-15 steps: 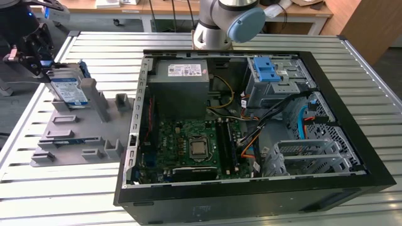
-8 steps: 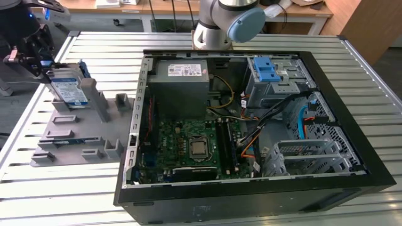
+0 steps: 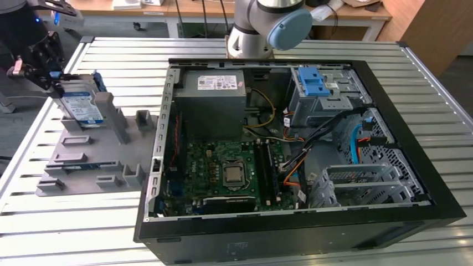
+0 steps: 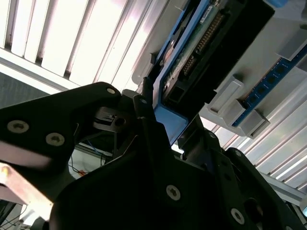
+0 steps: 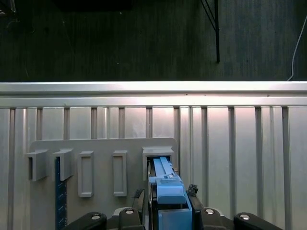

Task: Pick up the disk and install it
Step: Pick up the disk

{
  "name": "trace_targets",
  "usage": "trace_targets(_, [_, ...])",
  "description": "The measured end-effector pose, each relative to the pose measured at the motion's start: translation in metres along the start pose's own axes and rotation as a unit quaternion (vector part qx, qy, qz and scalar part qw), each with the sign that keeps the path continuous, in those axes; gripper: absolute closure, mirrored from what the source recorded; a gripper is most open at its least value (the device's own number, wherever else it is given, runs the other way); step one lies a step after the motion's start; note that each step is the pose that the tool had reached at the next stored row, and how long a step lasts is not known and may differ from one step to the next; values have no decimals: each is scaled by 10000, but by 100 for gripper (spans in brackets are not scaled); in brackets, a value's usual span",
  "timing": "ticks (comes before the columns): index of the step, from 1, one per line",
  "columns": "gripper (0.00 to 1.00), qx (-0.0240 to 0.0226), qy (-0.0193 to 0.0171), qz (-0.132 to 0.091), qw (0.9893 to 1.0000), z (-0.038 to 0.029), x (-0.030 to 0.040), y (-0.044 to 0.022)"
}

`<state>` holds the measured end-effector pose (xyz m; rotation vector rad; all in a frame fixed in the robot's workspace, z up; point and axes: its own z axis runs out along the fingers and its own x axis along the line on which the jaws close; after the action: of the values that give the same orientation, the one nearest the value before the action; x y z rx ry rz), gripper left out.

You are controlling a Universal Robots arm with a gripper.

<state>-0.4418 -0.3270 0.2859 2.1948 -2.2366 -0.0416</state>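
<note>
The disk (image 3: pixel 80 107), a silver drive with a white and blue label in a blue frame, stands upright in a slot of the grey holder plate (image 3: pixel 88 149) at the exterior view's left. My gripper (image 3: pixel 59 90) is at its upper end, shut on the blue frame. In the first wrist view the blue frame of the disk (image 5: pixel 169 191) sits between my fingertips (image 5: pixel 139 194), running into the holder's slot (image 5: pixel 158 154). The second wrist view shows the disk (image 4: pixel 201 43) edge-on with its connector, and my gripper (image 4: pixel 168 122) clamped on the frame.
An open black computer case (image 3: pixel 414 166) lies on the slatted metal table (image 3: pixel 111 233). Inside it are a grey drive cage with a blue latch (image 3: pixel 318 87), a power supply box (image 3: pixel 212 84), the motherboard (image 3: pixel 229 172) and loose cables. The arm's base (image 3: pixel 258 25) stands behind the case.
</note>
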Motion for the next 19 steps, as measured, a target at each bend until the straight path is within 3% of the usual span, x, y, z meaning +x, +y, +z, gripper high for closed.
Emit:
trace_targets(6, [56,0,0,0,10000,0,2,0])
trace_targets(7, [62,0,0,0,10000,0,2,0])
trace_targets(19, [63,0,0,-31,10000,0,3,0])
